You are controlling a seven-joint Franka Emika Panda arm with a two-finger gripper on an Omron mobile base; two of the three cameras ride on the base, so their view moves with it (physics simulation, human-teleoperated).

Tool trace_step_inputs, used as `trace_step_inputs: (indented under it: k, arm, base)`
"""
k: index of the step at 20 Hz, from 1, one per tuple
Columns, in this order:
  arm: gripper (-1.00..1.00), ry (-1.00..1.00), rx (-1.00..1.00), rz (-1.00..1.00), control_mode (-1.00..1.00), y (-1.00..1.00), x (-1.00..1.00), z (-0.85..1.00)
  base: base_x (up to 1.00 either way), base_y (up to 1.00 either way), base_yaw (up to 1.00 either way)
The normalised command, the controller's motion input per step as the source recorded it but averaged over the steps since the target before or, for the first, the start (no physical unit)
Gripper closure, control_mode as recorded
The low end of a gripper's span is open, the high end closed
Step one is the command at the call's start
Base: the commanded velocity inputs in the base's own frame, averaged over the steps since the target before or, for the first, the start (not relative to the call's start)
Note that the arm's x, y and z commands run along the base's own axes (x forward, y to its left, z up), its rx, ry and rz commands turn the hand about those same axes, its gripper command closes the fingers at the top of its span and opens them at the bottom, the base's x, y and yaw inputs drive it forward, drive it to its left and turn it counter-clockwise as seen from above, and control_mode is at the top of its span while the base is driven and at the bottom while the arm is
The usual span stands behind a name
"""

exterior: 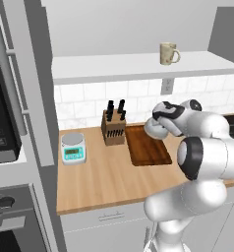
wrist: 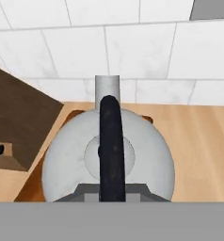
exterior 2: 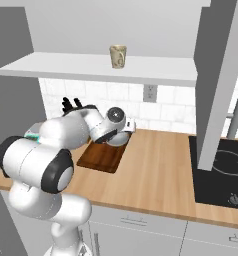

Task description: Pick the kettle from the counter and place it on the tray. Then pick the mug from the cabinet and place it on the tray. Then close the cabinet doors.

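At centre frame the tool [wrist: 112, 195] is pinched on the black arched handle of the kettle [wrist: 147, 155], a rigid, smooth-sided, probably top-heavy thing best gripped there, held over the tray [exterior: 151, 152].

The counter [exterior: 104, 182] carries tray [exterior: 147, 147], knife block [exterior: 113, 129], scale [exterior: 73, 147] (kettle's contact unclear).

Even, bright rendered light (no glare), soft faint shadows, slightly coarse edges.

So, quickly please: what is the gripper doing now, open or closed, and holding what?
Gripper: closed on the black handle of the kettle, which is over the tray.
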Motion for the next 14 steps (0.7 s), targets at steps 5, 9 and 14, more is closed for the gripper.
trace_step_inputs:
  k: [5, 9, 14]
  arm:
    - [1.00, 0.06, -0.05, 0.00, -1.00, 0.58, 0.00, 0.00]
    - [1.00, 0.00, -0.02, 0.00, -1.00, 0.42, 0.15, -0.07]
    - [1.00, 0.00, -0.06, 0.00, -1.00, 0.05, 0.23, -0.29]
  base:
    - [0.00, 0.00, 0.00]
    - [0.00, 0.00, 0.00]
    - [0.00, 0.00, 0.00]
